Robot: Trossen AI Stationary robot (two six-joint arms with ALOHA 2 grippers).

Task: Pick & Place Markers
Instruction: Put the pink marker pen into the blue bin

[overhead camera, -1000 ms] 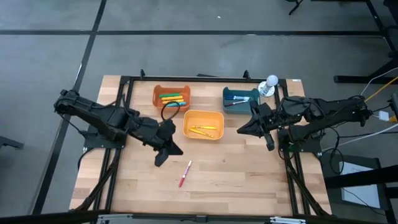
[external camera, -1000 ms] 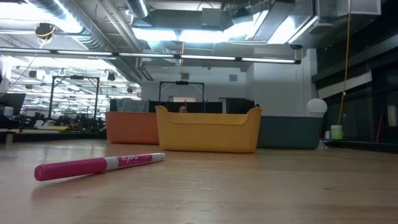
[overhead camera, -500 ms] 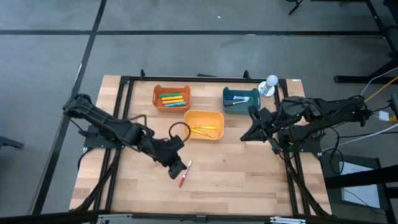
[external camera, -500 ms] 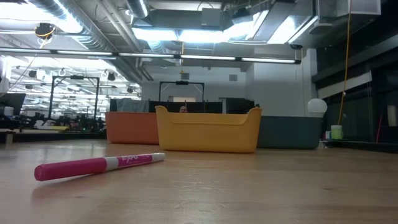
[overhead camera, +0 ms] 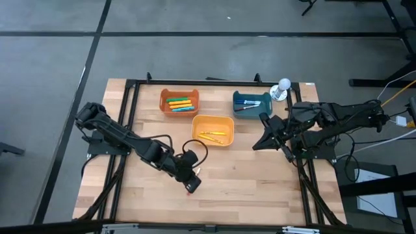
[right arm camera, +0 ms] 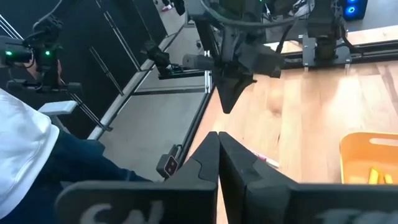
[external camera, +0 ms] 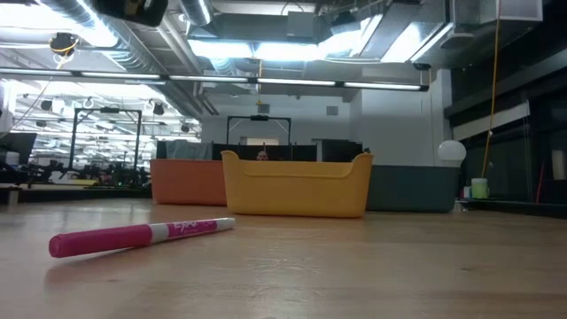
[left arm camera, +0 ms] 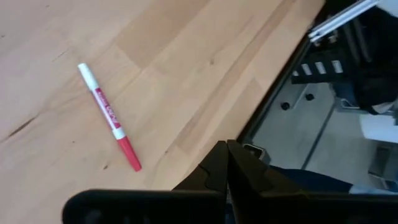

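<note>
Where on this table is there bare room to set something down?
Bare wood lies along the table's near edge, right of the pink marker, and at the far-left corner beside the orange bin. It is crowded at the back, where the orange, yellow and teal bins cluster, and around the left gripper over the marker.

Orange bin (overhead camera: 179,102), yellow bin (overhead camera: 212,130), teal bin (overhead camera: 251,103) on wooden table (overhead camera: 247,175); white ball (overhead camera: 284,84) near teal bin.

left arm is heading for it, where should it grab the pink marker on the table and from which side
Grip the pink marker near mid-barrel, coming straight down from above. It lies flat and alone on the bare wooden table, so the fingers can straddle the thin barrel across its width. The left tool looks shut, so it likely must open first.
</note>
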